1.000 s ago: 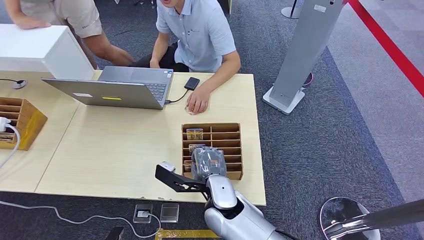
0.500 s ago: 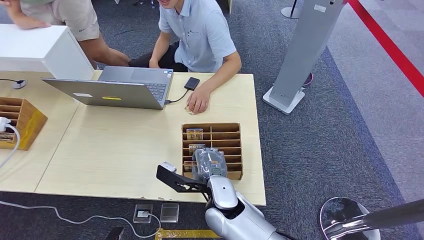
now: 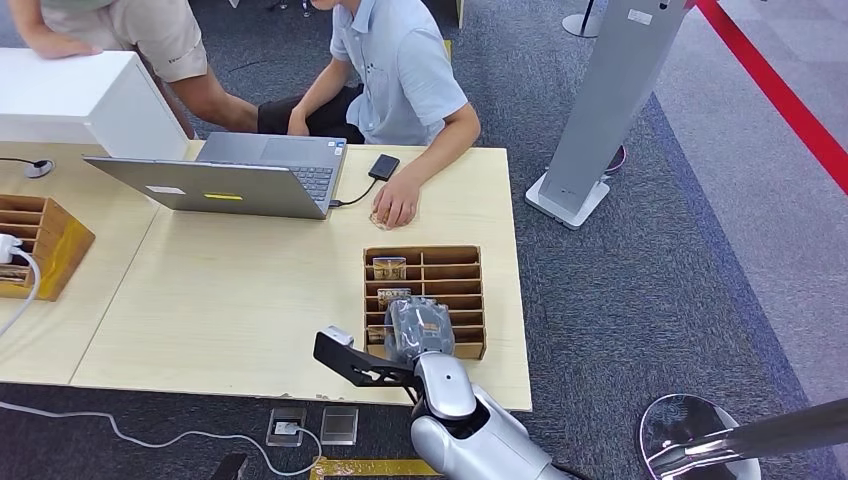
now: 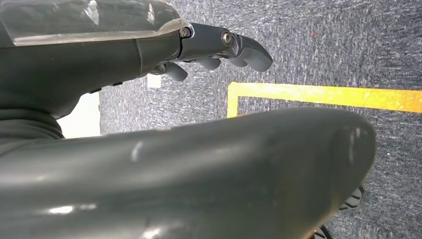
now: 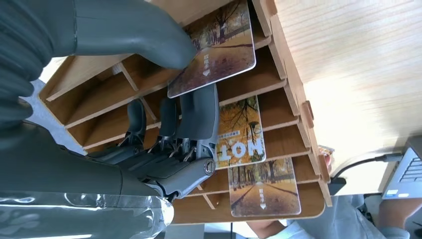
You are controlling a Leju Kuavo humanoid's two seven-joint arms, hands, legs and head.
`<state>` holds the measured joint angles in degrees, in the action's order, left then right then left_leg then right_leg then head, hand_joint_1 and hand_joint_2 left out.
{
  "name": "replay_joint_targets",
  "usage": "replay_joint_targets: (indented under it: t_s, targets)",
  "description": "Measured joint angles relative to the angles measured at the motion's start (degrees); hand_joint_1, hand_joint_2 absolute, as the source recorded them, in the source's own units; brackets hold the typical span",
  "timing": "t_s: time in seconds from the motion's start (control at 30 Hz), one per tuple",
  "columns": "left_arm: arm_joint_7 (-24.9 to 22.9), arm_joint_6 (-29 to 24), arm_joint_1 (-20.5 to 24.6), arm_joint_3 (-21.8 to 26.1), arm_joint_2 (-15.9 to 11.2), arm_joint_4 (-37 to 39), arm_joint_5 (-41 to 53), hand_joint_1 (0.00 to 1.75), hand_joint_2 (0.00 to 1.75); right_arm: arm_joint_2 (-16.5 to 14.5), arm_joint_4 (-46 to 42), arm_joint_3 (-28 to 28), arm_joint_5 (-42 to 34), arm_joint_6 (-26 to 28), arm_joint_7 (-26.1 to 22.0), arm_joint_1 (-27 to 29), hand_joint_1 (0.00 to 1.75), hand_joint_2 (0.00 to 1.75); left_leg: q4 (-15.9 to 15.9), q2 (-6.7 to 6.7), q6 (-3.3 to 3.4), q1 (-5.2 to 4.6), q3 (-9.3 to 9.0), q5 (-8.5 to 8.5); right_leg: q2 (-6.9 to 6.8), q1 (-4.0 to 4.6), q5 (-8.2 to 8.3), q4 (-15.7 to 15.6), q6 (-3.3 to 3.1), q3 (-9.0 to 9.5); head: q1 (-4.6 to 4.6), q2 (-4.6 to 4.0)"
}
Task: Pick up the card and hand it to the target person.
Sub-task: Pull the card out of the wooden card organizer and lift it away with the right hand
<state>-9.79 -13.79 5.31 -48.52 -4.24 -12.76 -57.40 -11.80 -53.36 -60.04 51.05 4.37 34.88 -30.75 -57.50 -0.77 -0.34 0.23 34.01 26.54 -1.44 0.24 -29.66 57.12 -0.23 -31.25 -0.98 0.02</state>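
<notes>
One card (image 5: 214, 50) is pinched between the right hand (image 5: 164, 124) and its thumb inside the wooden rack (image 3: 424, 300) low-centre on the worktop (image 3: 250, 290), lift-out and handover to the seated person (image 3: 400, 70) pending.
</notes>
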Motion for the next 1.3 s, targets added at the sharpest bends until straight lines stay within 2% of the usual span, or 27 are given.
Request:
replay_joint_targets:
  t_s: [0.07,0.37,0.8,1.0,1.17,1.3]
  targets:
    - [0.00,-0.03,0.00,0.00,0.00,0.00,0.00,0.00,0.00,0.00,0.07,0.02,-0.08,-0.06,-0.08,0.08,1.30,1.75,0.00,0.00,0.00,0.00,0.00,0.00,0.00,0.00,0.00,0.00,0.00,0.00,0.00,0.00]
    - [0.00,-0.20,0.00,0.00,0.00,0.01,-0.04,0.00,0.00,0.00,0.05,0.11,-0.12,-0.37,-0.20,0.10,1.55,1.75,0.00,0.00,0.00,0.00,-0.01,0.00,0.00,0.00,0.00,0.00,0.00,0.00,0.00,0.00]
    - [0.20,-0.98,0.01,-0.63,-0.12,0.02,-0.03,0.00,0.00,0.00,0.05,0.21,-1.11,0.57,-1.25,0.17,1.55,1.75,0.00,0.00,0.00,0.00,-0.01,0.00,0.00,0.00,0.00,0.00,0.00,0.00,0.00,0.00]
    - [0.17,-0.97,0.00,-0.87,-0.13,0.02,-0.31,0.00,0.00,0.09,-0.40,0.31,-3.38,1.15,-3.27,0.48,1.55,1.75,0.00,0.00,0.00,0.00,-0.01,0.00,0.00,0.00,0.00,0.00,0.00,0.00,0.00,0.01]
    - [0.16,-1.06,-0.01,-0.87,-0.13,0.02,-1.28,0.00,0.00,0.93,-4.22,0.35,-7.72,0.62,-5.97,1.80,1.55,1.75,0.00,-0.01,0.00,0.00,0.00,0.00,0.00,0.00,0.00,0.00,0.00,-0.02,0.00,0.01]
    - [-0.29,-1.74,-0.03,-0.83,-0.13,0.04,-2.87,0.00,0.00,2.79,-9.28,0.37,-11.77,-1.55,-7.01,3.51,1.55,1.75,0.00,-0.01,0.00,0.00,0.00,0.00,0.01,0.00,0.00,-0.01,-0.01,-0.03,0.00,0.00]
